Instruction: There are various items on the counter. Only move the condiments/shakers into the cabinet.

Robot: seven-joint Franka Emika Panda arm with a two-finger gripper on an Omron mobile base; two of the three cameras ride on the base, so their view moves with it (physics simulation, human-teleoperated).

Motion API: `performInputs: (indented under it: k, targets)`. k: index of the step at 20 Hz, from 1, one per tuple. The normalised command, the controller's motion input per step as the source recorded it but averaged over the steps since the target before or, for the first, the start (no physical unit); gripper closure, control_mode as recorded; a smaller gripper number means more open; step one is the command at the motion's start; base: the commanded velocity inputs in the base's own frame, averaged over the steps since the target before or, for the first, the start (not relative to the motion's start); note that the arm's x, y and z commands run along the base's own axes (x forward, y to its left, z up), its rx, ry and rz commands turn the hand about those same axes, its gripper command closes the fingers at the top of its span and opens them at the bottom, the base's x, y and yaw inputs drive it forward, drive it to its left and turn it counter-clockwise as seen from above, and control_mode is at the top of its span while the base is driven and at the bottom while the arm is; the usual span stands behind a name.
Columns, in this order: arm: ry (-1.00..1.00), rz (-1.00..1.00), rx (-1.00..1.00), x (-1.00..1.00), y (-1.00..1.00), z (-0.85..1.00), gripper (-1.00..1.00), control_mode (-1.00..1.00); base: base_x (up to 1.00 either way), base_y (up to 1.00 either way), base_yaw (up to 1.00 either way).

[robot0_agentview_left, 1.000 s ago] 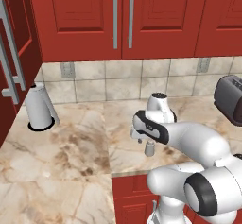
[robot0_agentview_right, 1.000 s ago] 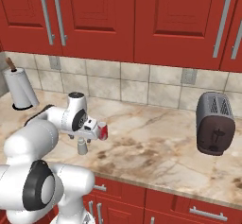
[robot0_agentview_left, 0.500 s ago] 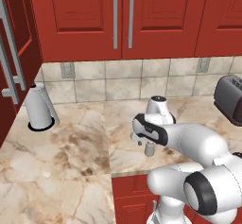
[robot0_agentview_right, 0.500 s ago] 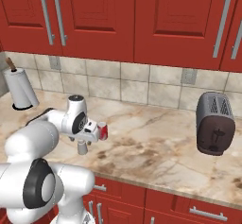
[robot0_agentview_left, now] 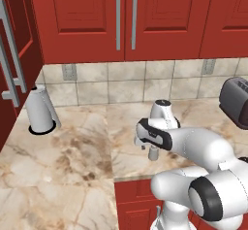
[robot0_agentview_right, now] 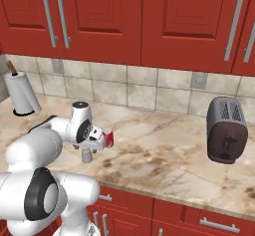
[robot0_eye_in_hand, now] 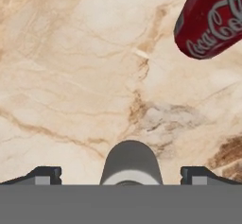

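Even bright rendered light around me, no glare; faint soft shadows on counter; my views sharp, undistorted.

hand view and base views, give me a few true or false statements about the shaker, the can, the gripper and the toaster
1. The gripper has its jaws open on either side of the grey shaker. True.
2. The red soda can is clamped between the fingers. False: it stands apart on the counter, beyond the shaker.
3. The toaster sits on the counter to the right of the arm. True.
4. The shaker is already lying on its side. False: it stands upright.
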Motion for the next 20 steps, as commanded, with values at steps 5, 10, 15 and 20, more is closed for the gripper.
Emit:
performInputs:
  k: [5, 10, 15, 20]
  targets:
    - [-0.01, 0.01, 0.00, 0.00, 0.00, -0.02, 1.00, -1.00, 0.00, 0.00, 0.00]
    - [0.00, 0.00, 0.00, 0.00, 0.00, 0.00, 1.00, -1.00, 0.00, 0.00, 0.00]
    - [-0.05, 0.00, 0.00, -0.13, 0.00, 0.14, 1.00, -1.00, 0.00, 0.00, 0.00]
    - [-0.25, 0.00, 0.00, -0.52, 0.00, 0.69, 1.00, -1.00, 0.00, 0.00, 0.00]
